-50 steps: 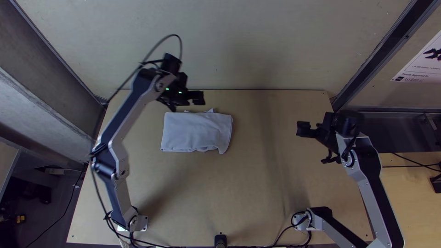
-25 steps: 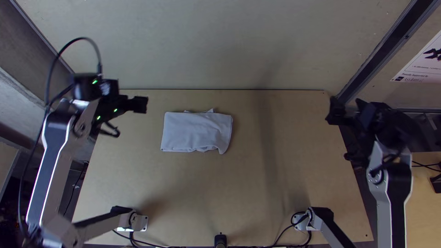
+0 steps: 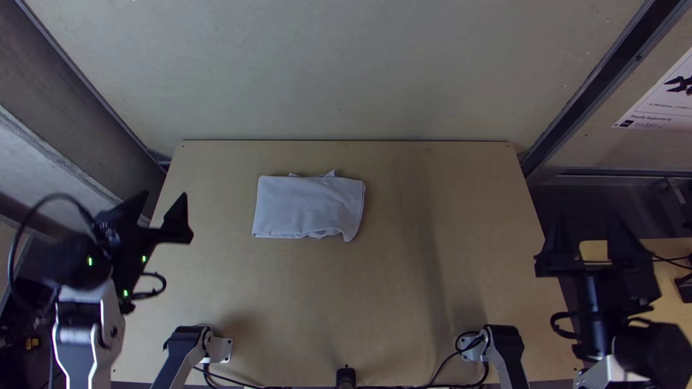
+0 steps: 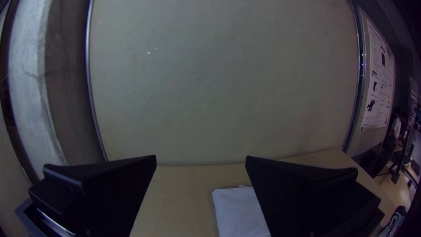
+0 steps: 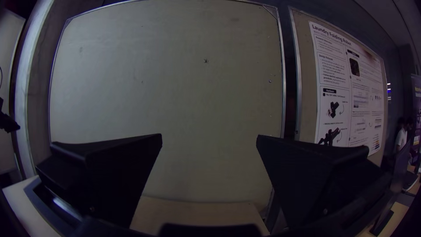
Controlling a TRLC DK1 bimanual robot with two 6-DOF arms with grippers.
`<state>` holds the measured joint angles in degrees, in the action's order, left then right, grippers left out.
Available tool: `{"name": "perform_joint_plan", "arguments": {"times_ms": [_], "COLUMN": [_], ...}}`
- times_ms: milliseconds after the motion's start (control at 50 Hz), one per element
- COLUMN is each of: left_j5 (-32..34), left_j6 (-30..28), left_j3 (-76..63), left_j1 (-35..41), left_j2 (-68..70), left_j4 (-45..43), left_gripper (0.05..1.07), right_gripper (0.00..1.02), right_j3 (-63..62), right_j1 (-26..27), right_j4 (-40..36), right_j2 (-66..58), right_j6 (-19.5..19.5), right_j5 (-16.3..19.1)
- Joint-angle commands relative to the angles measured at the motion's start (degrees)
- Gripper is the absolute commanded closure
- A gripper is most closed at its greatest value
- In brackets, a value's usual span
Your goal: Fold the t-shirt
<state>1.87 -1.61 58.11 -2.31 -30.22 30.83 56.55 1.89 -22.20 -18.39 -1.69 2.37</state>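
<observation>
Top view: at the near edge of the light wooden table (image 3: pixel 375 302), a short black post (image 3: pixel 346 376) stands midway between the two arms' bases; dark cables (image 3: pixel 238 384) run along that edge to either side of it; farther off, left of the middle in the table's far half, the t-shirt (image 3: pixel 306 207) lies folded into a compact, roughly rectangular bundle, its near edge rumpled towards the right and a small peak of cloth poking out along its far edge; past the table's far edge rises a pale panel (image 3: pixel 346 72), with a printed poster (image 3: pixel 659 94) to the far right.

The right gripper (image 3: pixel 585 241) is out past the table's right edge, its two black fingers wide apart, with nothing between them; the left gripper (image 3: pixel 166 210) is by the table's left edge, well apart from the t-shirt, also wide open and empty; in the left wrist view one of its fingers (image 4: pixel 307 197) hides part of the cloth, though the top view shows them apart.
</observation>
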Motion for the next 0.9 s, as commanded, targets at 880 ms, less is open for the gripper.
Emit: {"name": "perform_joint_plan", "arguments": {"times_ms": [880], "left_j5": [-0.2], "left_j6": [-4.0], "left_j3": [-47.6], "left_j1": [-6.2], "left_j2": [30.4], "left_j4": [-24.9], "left_gripper": [0.10], "right_gripper": [0.04], "right_j3": [-52.7], "right_j1": [-2.5], "right_j4": [24.4], "right_j2": [18.8], "right_j6": [-11.9], "right_j5": [-0.1]}}
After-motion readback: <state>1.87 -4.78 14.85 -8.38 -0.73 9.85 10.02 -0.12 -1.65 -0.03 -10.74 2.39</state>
